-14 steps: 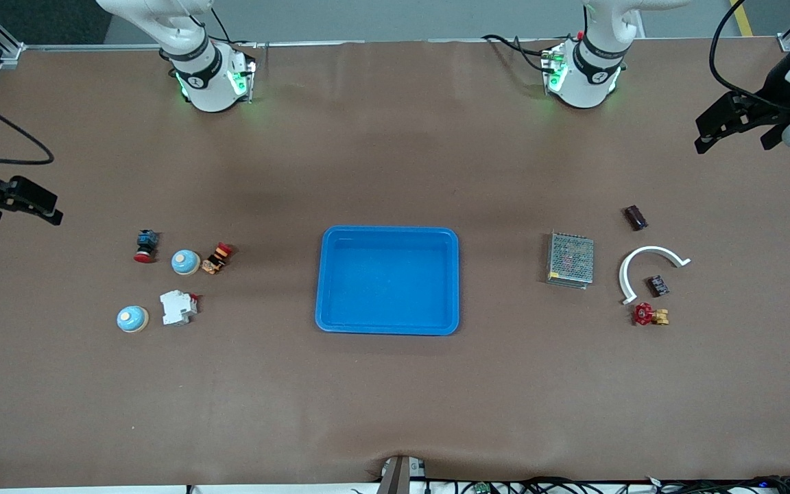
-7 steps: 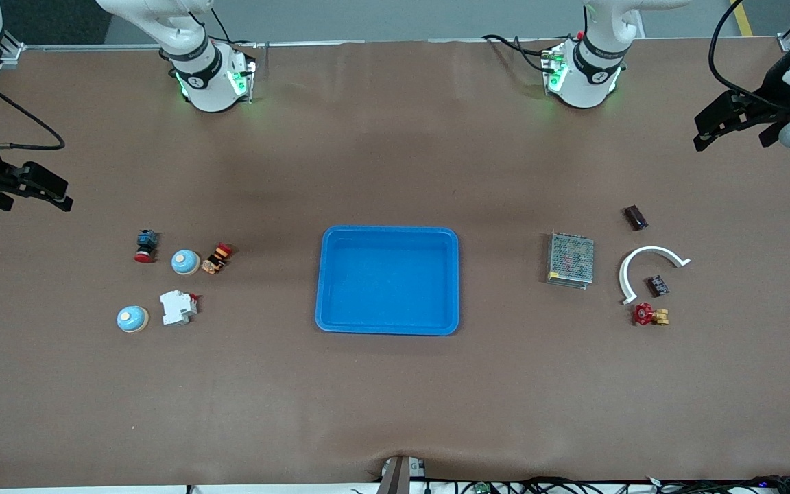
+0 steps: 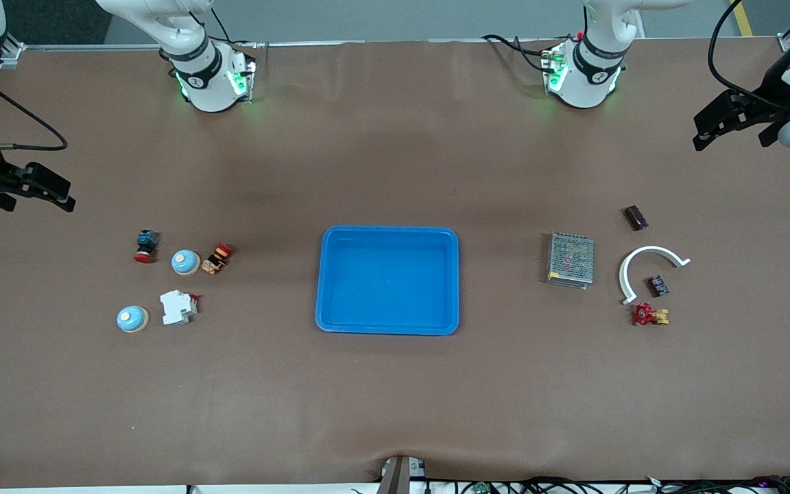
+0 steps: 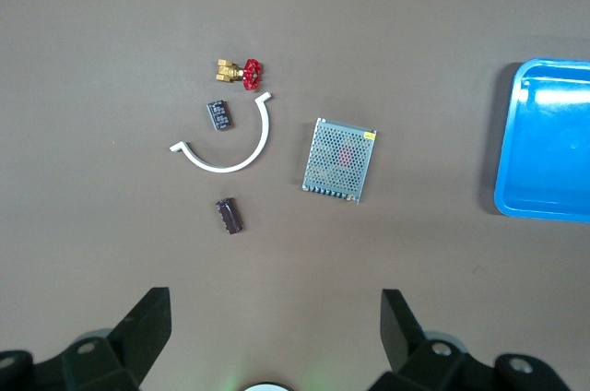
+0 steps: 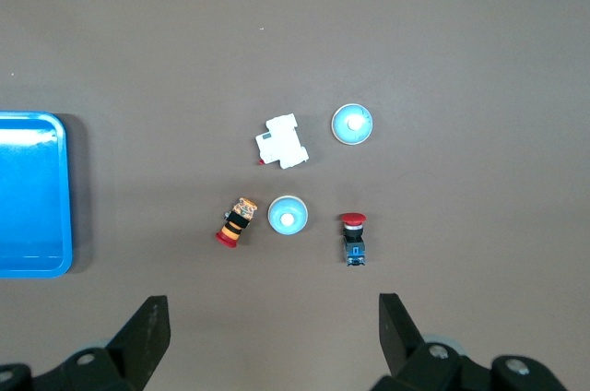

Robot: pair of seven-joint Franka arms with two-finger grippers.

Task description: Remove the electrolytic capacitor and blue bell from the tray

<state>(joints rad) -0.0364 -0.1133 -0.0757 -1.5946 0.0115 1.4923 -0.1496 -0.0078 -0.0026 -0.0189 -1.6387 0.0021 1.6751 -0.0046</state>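
Observation:
The capacitor (image 3: 635,217), a small dark cylinder, lies on the brown table toward the left arm's end; the left wrist view shows the capacitor (image 4: 230,216) too. Two pale blue bells (image 3: 185,261) (image 3: 132,318) sit toward the right arm's end, also seen as bells (image 5: 288,216) (image 5: 352,124) from the right wrist. My left gripper (image 3: 734,134) hangs open and empty above the table's edge at its own end, high over the capacitor group. My right gripper (image 3: 28,199) hangs open and empty at the other end. A blue tray (image 3: 388,233) lies empty in the middle.
Near the capacitor lie a metal mesh box (image 3: 570,259), a white curved strip (image 3: 645,254), a small black block (image 3: 657,285) and a red-handled brass valve (image 3: 649,315). By the bells lie a red push button (image 3: 145,245), a white breaker (image 3: 177,307) and an orange-black part (image 3: 217,258).
The right gripper has shifted a little toward the robots' bases and inward over the table. The left gripper has barely moved. Nothing on the table has moved.

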